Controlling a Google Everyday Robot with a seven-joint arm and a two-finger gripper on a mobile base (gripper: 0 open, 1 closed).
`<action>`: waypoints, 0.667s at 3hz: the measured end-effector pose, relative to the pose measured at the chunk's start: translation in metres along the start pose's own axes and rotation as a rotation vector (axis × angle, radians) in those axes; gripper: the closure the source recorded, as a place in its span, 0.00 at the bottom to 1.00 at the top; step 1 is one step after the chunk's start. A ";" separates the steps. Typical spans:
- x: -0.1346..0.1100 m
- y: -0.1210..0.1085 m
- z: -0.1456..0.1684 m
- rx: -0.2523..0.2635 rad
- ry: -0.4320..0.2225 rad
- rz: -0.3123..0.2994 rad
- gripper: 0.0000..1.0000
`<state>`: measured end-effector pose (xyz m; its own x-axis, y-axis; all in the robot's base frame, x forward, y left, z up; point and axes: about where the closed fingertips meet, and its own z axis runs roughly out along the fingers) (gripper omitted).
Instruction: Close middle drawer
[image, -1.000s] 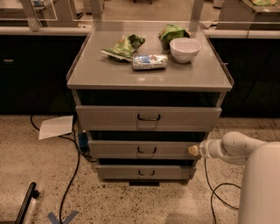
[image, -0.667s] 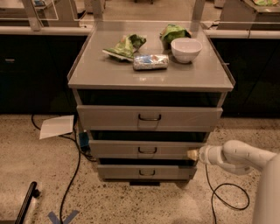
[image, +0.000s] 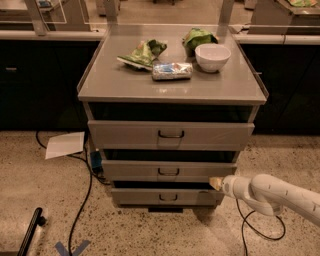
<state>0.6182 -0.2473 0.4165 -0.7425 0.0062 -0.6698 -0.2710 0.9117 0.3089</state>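
Observation:
The grey cabinet (image: 170, 90) has three drawer fronts stacked below its top. The middle drawer (image: 168, 170) is a low flat grey front with a small dark loop handle (image: 168, 172) at its centre, and a dark gap shows above it. My gripper (image: 216, 183) is at the tip of the white arm (image: 270, 194) coming in from the lower right. It sits at the right end of the middle drawer's front, at its lower edge. The taller top drawer (image: 171, 135) is above and the lowest drawer (image: 167, 197) is below.
On the cabinet top lie a white bowl (image: 212, 56), a silver snack packet (image: 172, 71) and two green bags (image: 143, 53). A white paper sheet (image: 65, 145) and black cables (image: 82, 200) lie on the speckled floor at left. Dark counters stand behind.
The arm has sunk lower in the view and its white bulk at the lower right has left the picture. The gripper stays at the middle drawer's right end.

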 end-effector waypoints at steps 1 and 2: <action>0.000 0.000 0.000 0.000 0.000 0.000 0.58; 0.000 0.000 0.000 0.000 0.000 0.000 0.34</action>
<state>0.6182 -0.2473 0.4164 -0.7426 0.0060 -0.6697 -0.2711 0.9116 0.3088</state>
